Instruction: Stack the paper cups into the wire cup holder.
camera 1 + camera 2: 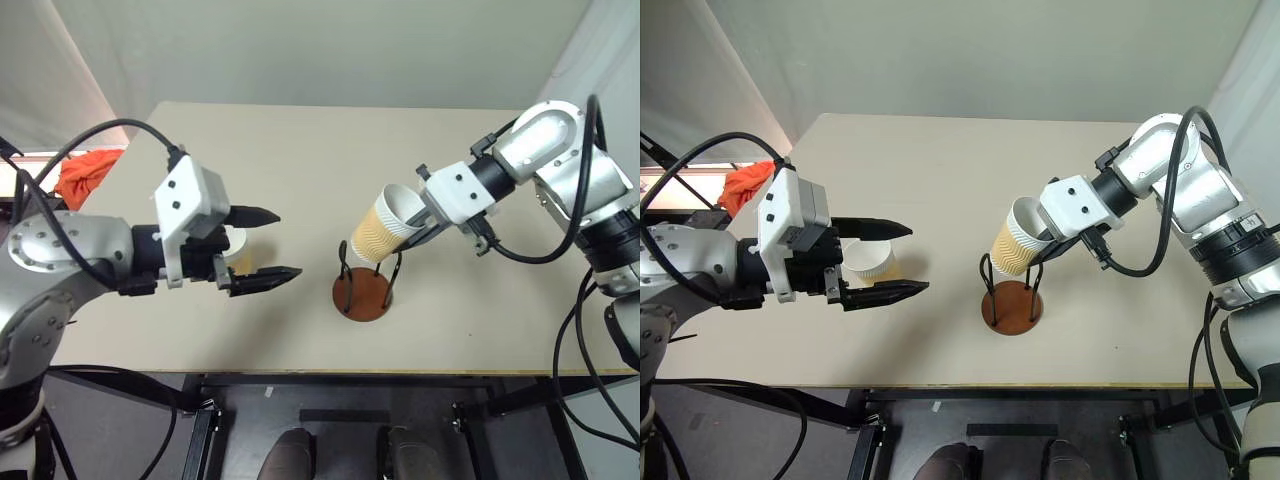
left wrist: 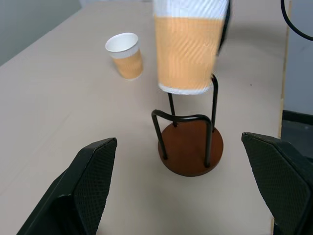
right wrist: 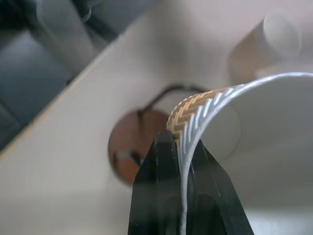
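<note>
My right gripper (image 3: 183, 161) is pinched shut on the rim of a paper cup (image 1: 387, 225), one black finger outside the ribbed tan sleeve and the other inside against the smooth white lining. The cup hangs tilted from that grip, its mouth turned up toward my wrist and its narrow bottom pointing down at the wire cup holder (image 1: 365, 283), just above the tops of the loops. Up close the sleeve shows a herringbone weave of tan ridges, with a thin rolled white lip on top.

The holder stands directly below my right fingers: a flat round disc of reddish-brown, matte, with two thin dark wire loops rising upright from it. The disc is bare.

My left gripper (image 1: 888, 260) hovers across from the holder, above the table, with its two black fingers spread wide and holding nothing. Their pads (image 2: 90, 181) are covered with a fine diamond-grid texture. Seen along those fingers, the holder sits between them and a little ahead, the hanging cup above it.

A second paper cup (image 2: 125, 55) stands upright on the table, well apart from the holder on its far side from my left wrist; another cup (image 1: 871, 261) sits just beneath my left fingers.

The table (image 1: 300, 160) is a smooth pale beige board. An orange cloth (image 1: 86, 172) lies crumpled off its edge, beyond my left arm.
</note>
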